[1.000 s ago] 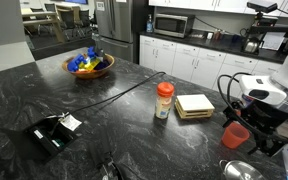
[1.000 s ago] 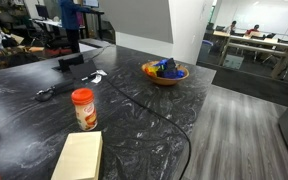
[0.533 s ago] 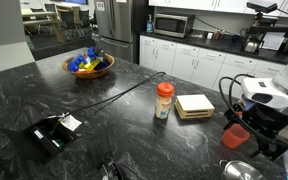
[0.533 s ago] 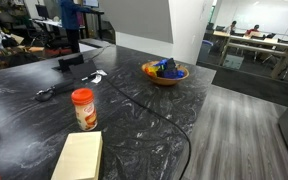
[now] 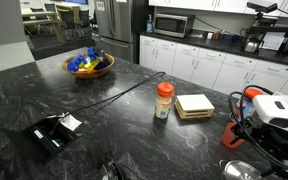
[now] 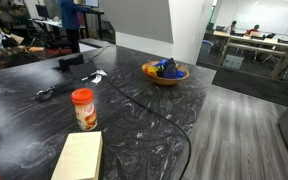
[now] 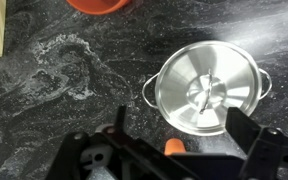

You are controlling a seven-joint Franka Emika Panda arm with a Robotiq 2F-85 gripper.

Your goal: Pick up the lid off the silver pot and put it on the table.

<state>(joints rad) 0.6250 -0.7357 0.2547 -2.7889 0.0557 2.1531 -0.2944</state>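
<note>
In the wrist view the round shiny lid [image 7: 189, 75] sits on the silver pot [image 7: 149, 93], whose two side handles show. The lid has a thin handle at its middle. My gripper [image 7: 181, 128] is open, its two dark fingers spread wide above the near edge of the lid and touching nothing. The pot stands on the black marbled table [image 7: 64, 110]. In an exterior view the pot with its lid [image 5: 241, 171] is at the bottom edge, below the white arm [image 5: 272, 108].
A red cup [image 7: 99, 5] stands just beyond the pot and shows in an exterior view [image 5: 234, 135]. A jar with an orange band [image 5: 164, 100], a wooden block [image 5: 194, 105], a fruit bowl [image 5: 89, 65], a black device [image 5: 52, 133] and a cable lie farther off.
The arm has swung down and over toward the pot in the exterior view. Pot, lid and cup have not moved.
</note>
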